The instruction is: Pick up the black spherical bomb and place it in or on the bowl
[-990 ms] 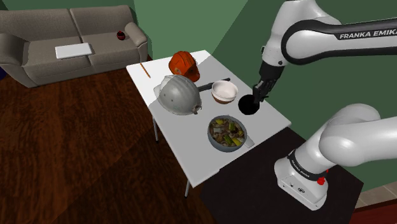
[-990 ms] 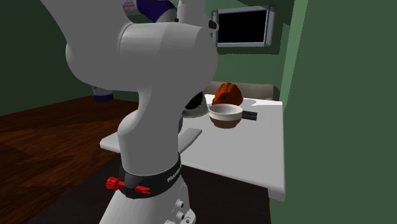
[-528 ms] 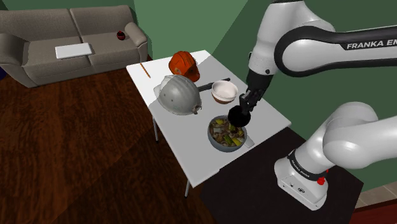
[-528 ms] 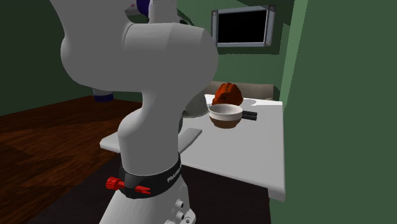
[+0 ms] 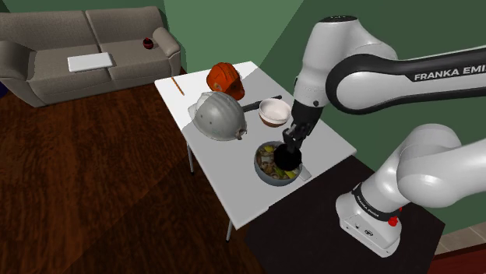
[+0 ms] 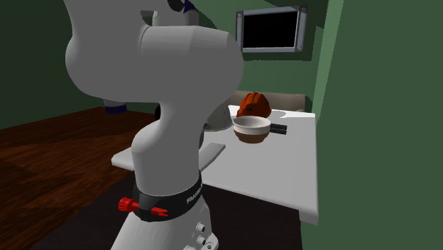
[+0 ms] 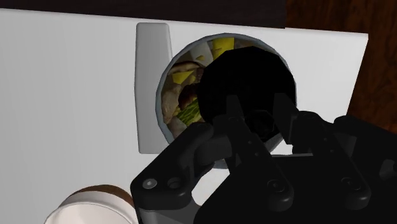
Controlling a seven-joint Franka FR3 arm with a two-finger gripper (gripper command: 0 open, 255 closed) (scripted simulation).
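A dark wooden floor takes most of the shoulder view, with a grey sofa at the far side against a green wall. The white arm rises from its stand and bends down over the white bench. In the second exterior view the body of the arm stands very near the camera and covers a large part of the bench.

On the bench, a grey hard hat lies near the middle. Toward the sofa from it sits an orange helmet. A grey bowl full of mixed food is at the stand's side of the hard hat, and in the wrist view it rests on a thin white mat. A smaller white bowl with a brown outside stands between the orange helmet and the food bowl, apart from both.

The black round bomb hangs over the food bowl, on the part nearest the arm. I cannot tell if it touches the food. The jaws are clenched on the top of the bomb; in the wrist view the two black fingers press on it from both sides.

A thin brown stick lies at the bench's edge near the sofa. A flat white pad lies on the sofa seat.
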